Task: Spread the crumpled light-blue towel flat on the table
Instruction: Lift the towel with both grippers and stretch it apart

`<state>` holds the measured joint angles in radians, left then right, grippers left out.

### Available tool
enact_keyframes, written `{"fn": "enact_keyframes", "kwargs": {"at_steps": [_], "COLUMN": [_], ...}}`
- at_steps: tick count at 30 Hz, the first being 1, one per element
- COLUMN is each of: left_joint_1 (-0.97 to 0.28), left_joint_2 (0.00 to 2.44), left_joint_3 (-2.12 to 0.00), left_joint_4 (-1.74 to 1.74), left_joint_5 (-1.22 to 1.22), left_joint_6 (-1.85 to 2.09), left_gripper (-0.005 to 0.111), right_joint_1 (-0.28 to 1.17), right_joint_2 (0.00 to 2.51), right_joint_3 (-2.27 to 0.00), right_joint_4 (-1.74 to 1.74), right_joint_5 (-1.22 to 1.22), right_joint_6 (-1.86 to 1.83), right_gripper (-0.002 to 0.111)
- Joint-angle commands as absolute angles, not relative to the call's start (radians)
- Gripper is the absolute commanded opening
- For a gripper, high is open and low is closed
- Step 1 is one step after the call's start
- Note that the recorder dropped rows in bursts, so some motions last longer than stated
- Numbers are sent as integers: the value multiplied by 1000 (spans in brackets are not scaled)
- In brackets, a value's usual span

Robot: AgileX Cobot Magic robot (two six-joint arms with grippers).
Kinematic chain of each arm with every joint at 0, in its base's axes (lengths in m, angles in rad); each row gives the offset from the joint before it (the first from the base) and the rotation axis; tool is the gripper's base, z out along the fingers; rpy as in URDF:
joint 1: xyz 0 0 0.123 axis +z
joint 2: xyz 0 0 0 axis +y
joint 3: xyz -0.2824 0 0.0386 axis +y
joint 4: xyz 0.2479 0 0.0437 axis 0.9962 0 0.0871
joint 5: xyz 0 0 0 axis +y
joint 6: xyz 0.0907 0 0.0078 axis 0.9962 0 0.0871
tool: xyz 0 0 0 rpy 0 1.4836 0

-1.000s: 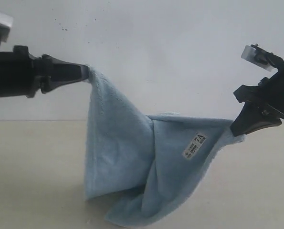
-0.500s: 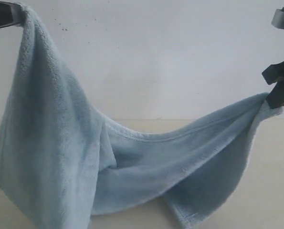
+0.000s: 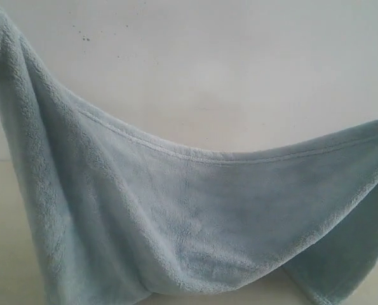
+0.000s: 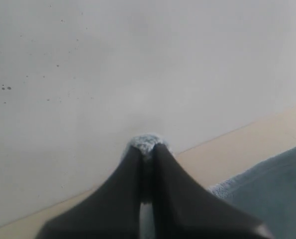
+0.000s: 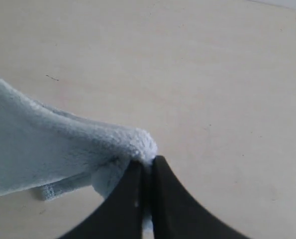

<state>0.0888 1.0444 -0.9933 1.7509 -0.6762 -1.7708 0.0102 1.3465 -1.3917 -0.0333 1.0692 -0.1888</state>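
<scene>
Since half a second ago the towel [image 3: 176, 222] has spread much wider. The deep fold in its middle has opened out, and its upper hem now runs in one long sagging curve across the whole exterior view. Both arms, which were at the upper corners then, have passed out of that view.

The left end of the cloth rises to the top left corner of the view. The right end runs off the right edge, lower than the left. The cloth hangs in front of the white wall [image 3: 208, 63] and over the beige surface [image 3: 1, 216]. Its lower edge leaves the view at the bottom, so I cannot tell whether it touches the surface.

In the left wrist view the left jaws are closed tight, with only a thin slit between them, and a small tuft of the towel [image 4: 147, 143] sticks out at their tips. More of the cloth shows at one corner of that view, with the wall [image 4: 138, 59] and a strip of surface [image 4: 237, 144] behind.

In the right wrist view the right jaws are likewise pressed together on a corner of the towel [image 5: 63, 144]. The cloth bunches at their tips and trails away, with a bit of hemmed edge showing beside them. Bare surface [image 5: 202, 74] fills the rest of that view.
</scene>
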Motion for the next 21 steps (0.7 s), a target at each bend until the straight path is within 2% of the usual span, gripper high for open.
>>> {"fn": "enact_keyframes", "kwargs": {"at_steps": [1,12,14,21], "left_joint_1": [114,143,163,181], "left_joint_2": [1011,865,842,771], "left_joint_3": [-967,-835,-817,-741], "left_joint_4": [1744,1744,1744,1744], "left_joint_5": [-655,-601,-585,-585], "left_joint_6": [-1845,-1991,-2104,-2101], "left_gripper": [4,4,4,4], "right_joint_1": [10,10,10,10], "right_joint_2": [1315,1182,1157,1140], "right_joint_3": [-1398,-1398,-1398,-1398], "right_joint_4": [-51,-36,10,65], "right_joint_5": [1090,1090,1104,1221], "right_joint_6": [-177,-177,-184,-219], "right_gripper": [0,0,0,0]}}
